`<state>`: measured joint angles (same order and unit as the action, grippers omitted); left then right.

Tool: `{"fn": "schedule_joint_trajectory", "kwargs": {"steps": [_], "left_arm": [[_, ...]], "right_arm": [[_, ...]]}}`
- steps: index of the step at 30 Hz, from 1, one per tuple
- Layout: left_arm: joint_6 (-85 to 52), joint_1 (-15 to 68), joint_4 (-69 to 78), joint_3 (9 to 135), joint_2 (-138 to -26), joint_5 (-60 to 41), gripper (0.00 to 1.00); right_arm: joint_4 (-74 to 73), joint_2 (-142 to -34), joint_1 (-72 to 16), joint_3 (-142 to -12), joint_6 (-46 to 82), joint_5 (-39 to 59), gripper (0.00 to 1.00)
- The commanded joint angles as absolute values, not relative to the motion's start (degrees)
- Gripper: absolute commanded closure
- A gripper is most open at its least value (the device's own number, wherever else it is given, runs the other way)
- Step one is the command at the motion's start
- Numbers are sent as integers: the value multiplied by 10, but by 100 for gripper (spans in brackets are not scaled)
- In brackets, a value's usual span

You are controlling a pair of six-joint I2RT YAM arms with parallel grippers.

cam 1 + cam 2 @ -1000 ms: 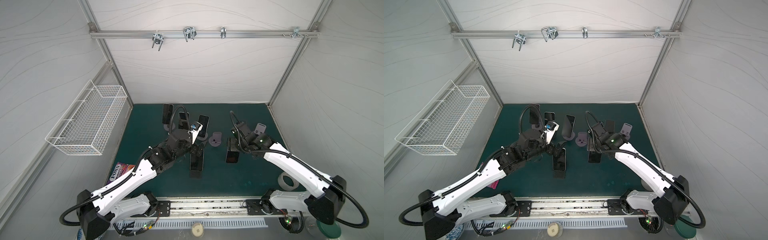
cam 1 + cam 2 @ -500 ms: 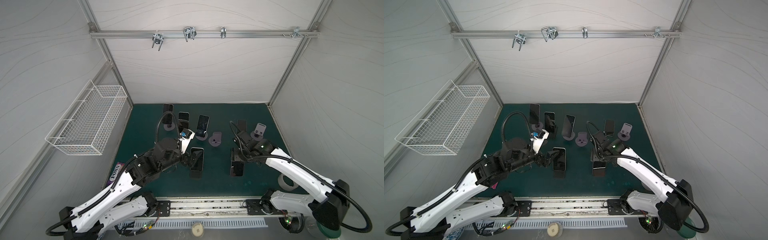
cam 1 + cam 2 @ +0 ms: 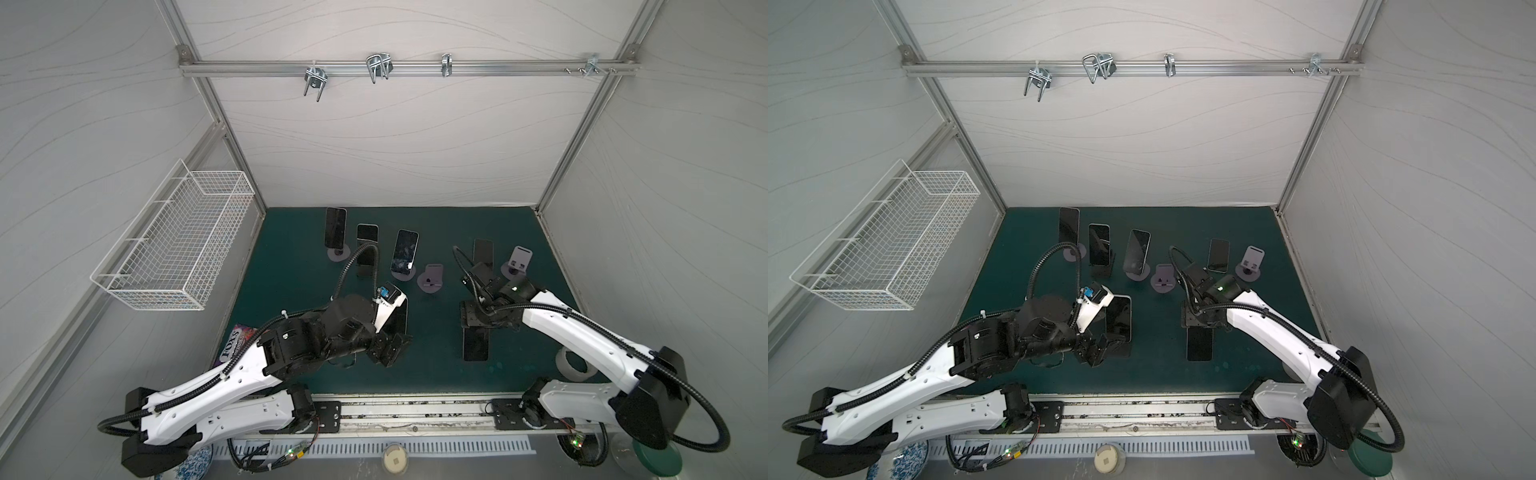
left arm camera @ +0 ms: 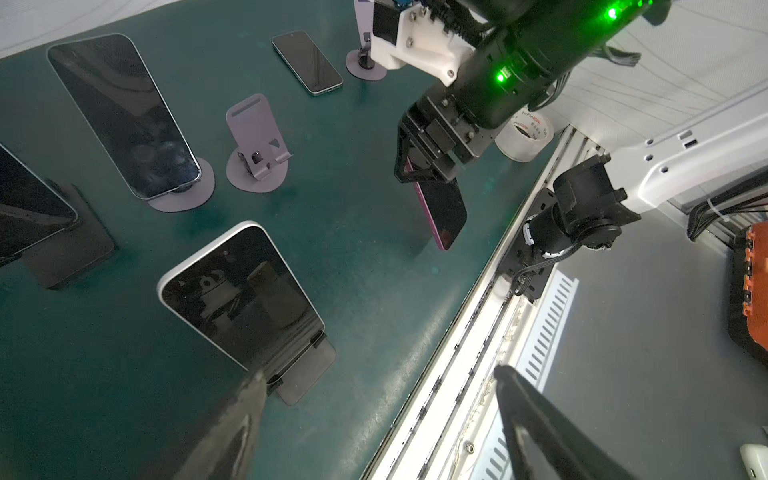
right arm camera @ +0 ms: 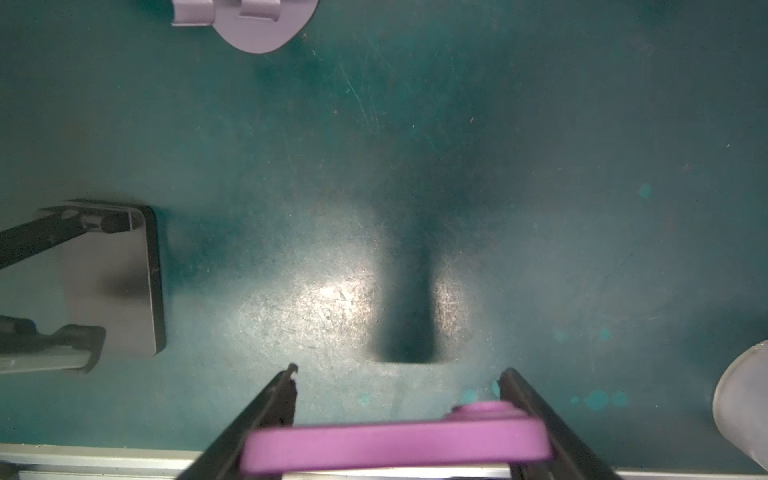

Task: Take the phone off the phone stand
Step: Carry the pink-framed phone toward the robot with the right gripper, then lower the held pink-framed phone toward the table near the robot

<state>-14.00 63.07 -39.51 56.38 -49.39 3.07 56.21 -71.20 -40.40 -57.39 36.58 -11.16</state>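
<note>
My right gripper (image 3: 473,322) (image 5: 398,371) is shut on a phone (image 3: 476,344) (image 5: 395,451) with a purple case, gripping its upper end. The phone (image 4: 440,208) hangs screen out, its lower end close to the green mat. An empty purple phone stand (image 3: 430,279) sits behind it. Toward the left, a white-rimmed phone (image 3: 401,318) (image 4: 241,299) leans on a black stand (image 4: 307,374). My left gripper (image 3: 390,349) (image 4: 382,415) is open just in front of that stand, with nothing between its fingers (image 4: 232,428).
Three more phones on stands (image 3: 335,227) (image 3: 367,237) (image 3: 404,251) line the back left. A phone (image 3: 483,251) lies flat beside another empty purple stand (image 3: 518,262). A tape roll (image 3: 575,365) sits front right, a snack packet (image 3: 235,345) front left, a wire basket (image 3: 174,245) on the left wall.
My right gripper has carried the purple phone toward the front and lower. The left arm has drawn back toward the front, its jaws narrowing a little.
</note>
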Motion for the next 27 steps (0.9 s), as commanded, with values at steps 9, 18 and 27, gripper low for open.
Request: {"fn": "schedule_joint_trajectory", "kwargs": {"steps": [9, 18, 27], "left_arm": [[-157, 645, -394, 572, -496, 61, 13], [-159, 645, -385, 548, -489, 61, 13], [-164, 645, -372, 528, -478, 62, 13]], "right_arm": [[558, -717, -342, -561, 337, -70, 52], [571, -757, -278, -584, 291, -79, 51], [547, -833, -233, -623, 249, -60, 52]]}}
